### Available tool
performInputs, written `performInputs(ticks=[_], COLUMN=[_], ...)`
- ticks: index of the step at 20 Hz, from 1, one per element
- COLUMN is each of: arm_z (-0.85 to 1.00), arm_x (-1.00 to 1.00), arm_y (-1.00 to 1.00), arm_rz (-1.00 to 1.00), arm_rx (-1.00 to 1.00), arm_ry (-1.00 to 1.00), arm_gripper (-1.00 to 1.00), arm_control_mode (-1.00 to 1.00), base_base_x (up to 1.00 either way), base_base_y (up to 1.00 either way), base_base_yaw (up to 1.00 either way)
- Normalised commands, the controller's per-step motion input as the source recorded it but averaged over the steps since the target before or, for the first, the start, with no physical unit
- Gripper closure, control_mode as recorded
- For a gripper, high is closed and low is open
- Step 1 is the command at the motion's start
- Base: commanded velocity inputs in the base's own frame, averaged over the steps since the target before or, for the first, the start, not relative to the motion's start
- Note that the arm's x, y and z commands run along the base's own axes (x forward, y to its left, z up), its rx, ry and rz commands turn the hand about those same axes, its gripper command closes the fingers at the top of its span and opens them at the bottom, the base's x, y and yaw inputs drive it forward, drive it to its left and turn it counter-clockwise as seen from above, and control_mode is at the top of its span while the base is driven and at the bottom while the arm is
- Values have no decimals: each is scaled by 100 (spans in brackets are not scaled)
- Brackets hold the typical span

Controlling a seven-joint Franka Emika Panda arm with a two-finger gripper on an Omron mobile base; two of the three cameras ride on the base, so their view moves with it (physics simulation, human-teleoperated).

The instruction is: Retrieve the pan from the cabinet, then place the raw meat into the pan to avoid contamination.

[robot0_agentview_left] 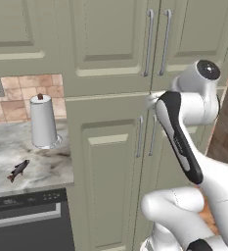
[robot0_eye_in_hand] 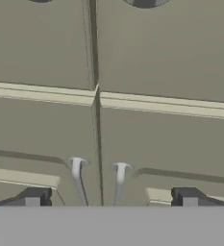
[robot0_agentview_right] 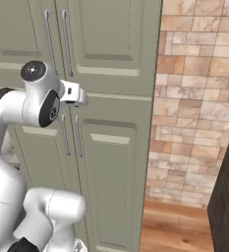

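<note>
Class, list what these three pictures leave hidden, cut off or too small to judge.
- Pan: hidden; cabinet doors shut, both base views.
- Lower door handles: hand view, cut off below.
- Gripper: hand view, only fingertips visible.
- Fish: left base view, too small for detail.

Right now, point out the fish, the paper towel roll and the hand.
fish [robot0_agentview_left: 18,169], left base view, middle of its body on the counter.
paper towel roll [robot0_agentview_left: 43,122], left base view, its white side.
hand [robot0_eye_in_hand: 111,199], hand view, midway between its dark fingertips.
</note>
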Motion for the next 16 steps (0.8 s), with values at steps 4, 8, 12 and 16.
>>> performInputs(ticks=[4, 8, 12, 16], arm_z=[23, 20, 17, 12], arm_x=[-8, -14, -13, -15], arm_y=[0, -3, -1, 0], arm_rz=[0, 0, 0, 0], arm_rx=[0, 0, 0, 0], arm_ry=[-25, -22, -23, -26], arm_gripper=[-100, -100, -100, -100], arm_control_mode=[-100, -100, -100, -100], base_base_x=[0, 0, 0, 0], base_base_y=[0, 0, 0, 0], base_base_yaw=[0, 0, 0, 0])
